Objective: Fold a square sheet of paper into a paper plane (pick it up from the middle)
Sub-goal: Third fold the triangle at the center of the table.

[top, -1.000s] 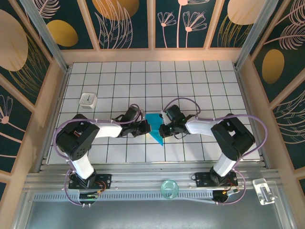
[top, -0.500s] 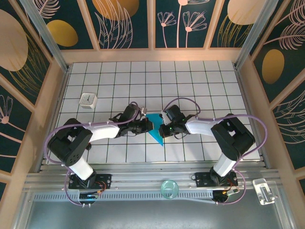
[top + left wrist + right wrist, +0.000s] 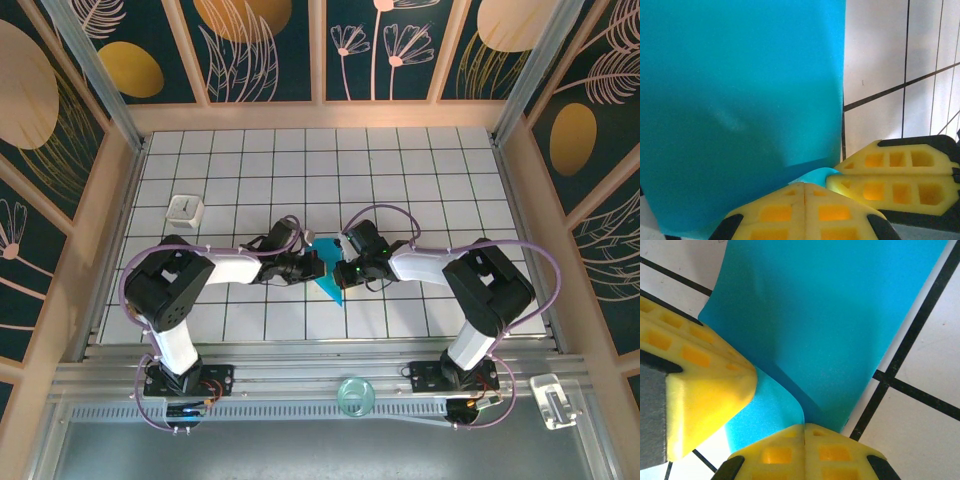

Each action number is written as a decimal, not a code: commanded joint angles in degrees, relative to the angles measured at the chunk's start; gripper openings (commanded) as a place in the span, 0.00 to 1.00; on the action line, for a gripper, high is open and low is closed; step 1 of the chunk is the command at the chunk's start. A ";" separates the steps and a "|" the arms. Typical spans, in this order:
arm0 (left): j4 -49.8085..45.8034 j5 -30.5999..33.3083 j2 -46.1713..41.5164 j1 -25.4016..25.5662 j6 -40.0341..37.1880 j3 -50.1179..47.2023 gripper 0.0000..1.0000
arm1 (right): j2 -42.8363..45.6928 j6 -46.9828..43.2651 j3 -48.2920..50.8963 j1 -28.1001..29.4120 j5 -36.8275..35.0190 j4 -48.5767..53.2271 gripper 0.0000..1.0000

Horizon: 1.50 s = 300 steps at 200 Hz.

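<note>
- A small white cube [image 3: 185, 209] sits on the left side of the white gridded counter [image 3: 400, 170], well apart from everything else.
- My left arm [image 3: 225, 268] reaches in toward the middle of the counter, and my left jaws end at the left edge of the blue paper [image 3: 330, 282].
- In the left wrist view my 2 yellow fingertips [image 3: 780, 214] meet along a tight seam. A pale curl of the paper runs in at their tips, so my left jaws are clamped on the paper.
- The paper is near the middle of the counter, between my 2 sets of jaws. From above it is a folded wedge whose narrow point faces the near edge. I cannot tell how much of it lies flat.
- My right jaws touch the paper's right edge. In the right wrist view their yellow pads [image 3: 837, 456] are pressed together with a fold of the paper pinched at the seam.
- A clear glass cup [image 3: 354, 396] stands on the metal rail between my 2 bases.
- My right arm [image 3: 430, 265] stretches in from the right.
- A clear plastic piece [image 3: 553, 400] lies at the rail's far right end.
</note>
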State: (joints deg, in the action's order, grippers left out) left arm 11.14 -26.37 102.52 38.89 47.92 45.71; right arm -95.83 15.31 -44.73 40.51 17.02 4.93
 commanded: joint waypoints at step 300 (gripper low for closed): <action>-8.50 7.00 1.97 -0.88 -6.08 -3.26 0.00 | 15.04 8.01 6.21 3.09 5.29 -3.19 0.14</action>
State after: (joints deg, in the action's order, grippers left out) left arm 10.66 -24.60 102.78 38.33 43.46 44.66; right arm -81.38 20.56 -40.47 43.72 21.56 6.68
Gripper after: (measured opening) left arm 0.061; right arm 0.155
